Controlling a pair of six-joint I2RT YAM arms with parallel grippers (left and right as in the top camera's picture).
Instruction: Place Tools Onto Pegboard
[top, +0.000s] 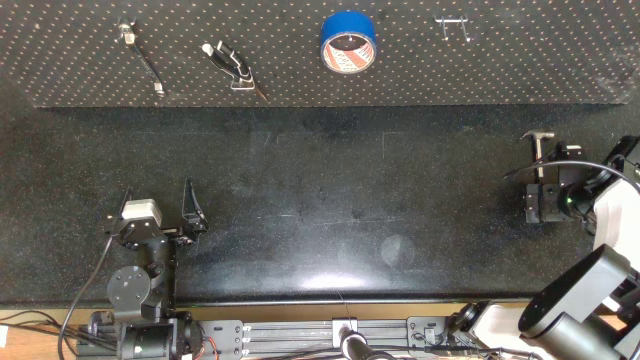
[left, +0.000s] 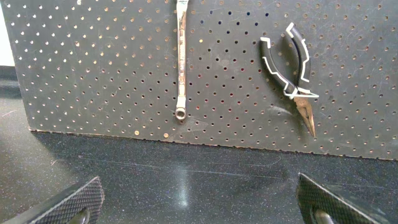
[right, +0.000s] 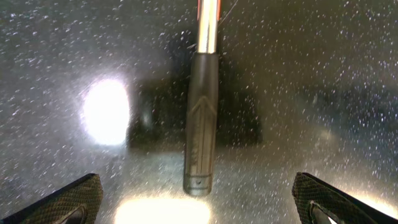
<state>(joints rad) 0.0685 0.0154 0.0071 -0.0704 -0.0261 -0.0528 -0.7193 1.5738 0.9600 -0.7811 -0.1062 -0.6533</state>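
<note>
TOP: hammer (top: 541, 148) flat on table (top: 300, 200), head beyond right gripper (top: 545, 203), toward pegboard (top: 300, 70); free hook (top: 452, 27) ahead-left, likely its mount | LEFT WRIST: left gripper (left: 199, 202) released, empty; wrench (left: 180, 62) and pliers (left: 292, 68) hang straight ahead | RIGHT WRIST: fingers (right: 68, 202) spread wide, straddling the handle (right: 201, 137), lined up to clamp it.

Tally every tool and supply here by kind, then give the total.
Silver metal wrench: 1
Black-handled needle-nose pliers: 1
Blue roll of tape: 1
Hammer with black rubber grip: 1
Total: 4
</note>
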